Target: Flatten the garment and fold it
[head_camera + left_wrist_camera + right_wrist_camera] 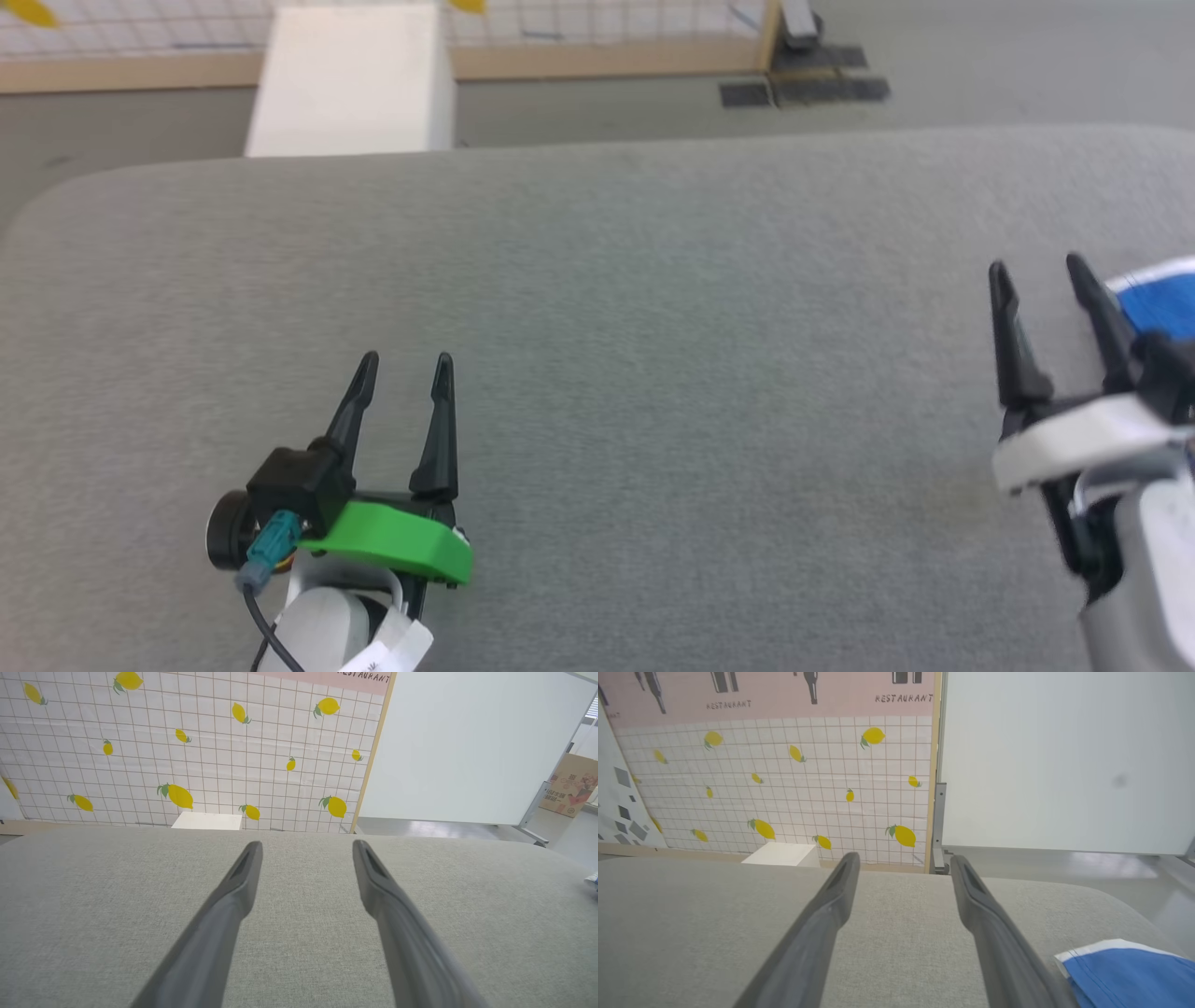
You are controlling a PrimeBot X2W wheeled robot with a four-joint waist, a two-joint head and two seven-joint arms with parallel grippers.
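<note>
The bright blue soft garment (1162, 303) with a white hem is seen at the right edge of the head view, laid on the grey fabric surface (653, 327) just beside the right gripper (1037, 269), whose fingers are spread apart and empty. At the lower left, the left gripper (406, 362) is spread apart too, and nothing is held.

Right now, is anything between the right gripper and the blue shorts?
Nothing visible is in the way. The right gripper is open and empty. The shorts lie on the grey cushion close beside it, with only bare cushion between them.
</note>
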